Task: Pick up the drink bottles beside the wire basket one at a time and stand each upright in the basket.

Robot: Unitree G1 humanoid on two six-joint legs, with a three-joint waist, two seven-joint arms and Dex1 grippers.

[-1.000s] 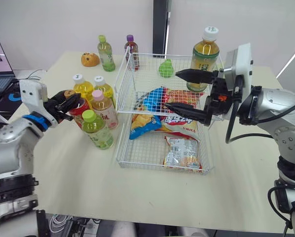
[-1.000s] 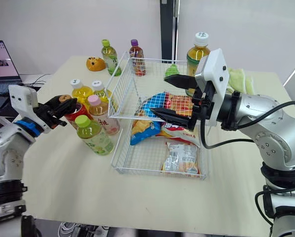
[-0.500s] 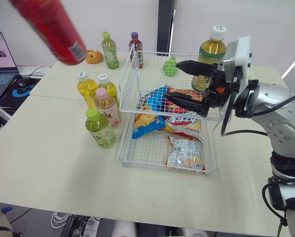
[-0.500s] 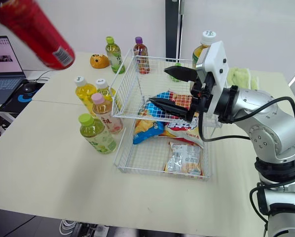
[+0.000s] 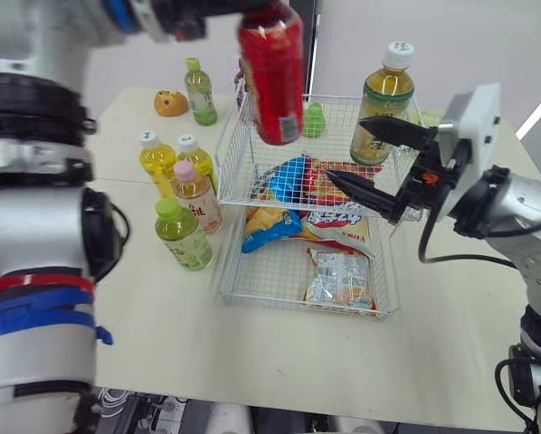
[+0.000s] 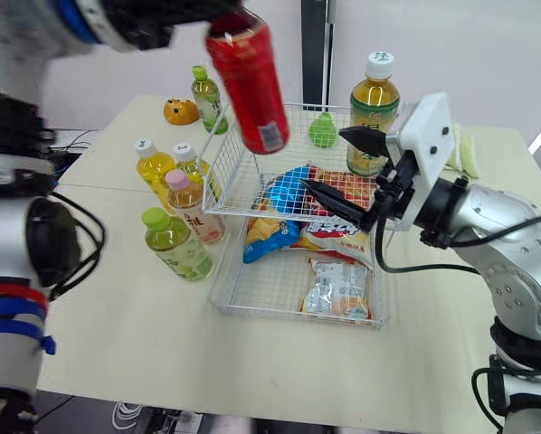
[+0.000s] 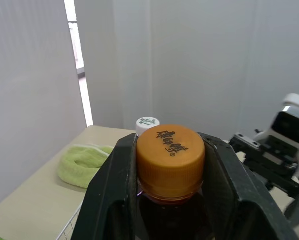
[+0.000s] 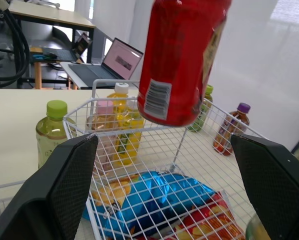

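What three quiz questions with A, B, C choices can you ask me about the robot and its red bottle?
1. Where is the red bottle?
A. standing on the table
B. up in the air above the basket
C. lying flat inside the basket

2. What colour is its cap?
A. orange
B. blue
C. black

3. How is the right gripper?
A. open
B. shut on a bag
C. shut on a bottle

Answers: 1 B, it hangs above the basket's rim; 2 A, the left wrist view shows an orange cap; 3 A, its jaws stand wide apart.

Head stereo pair looks down over the table (image 5: 162, 344). Wrist cams sit much closer, the right one sharing the wire basket (image 5: 231, 172).
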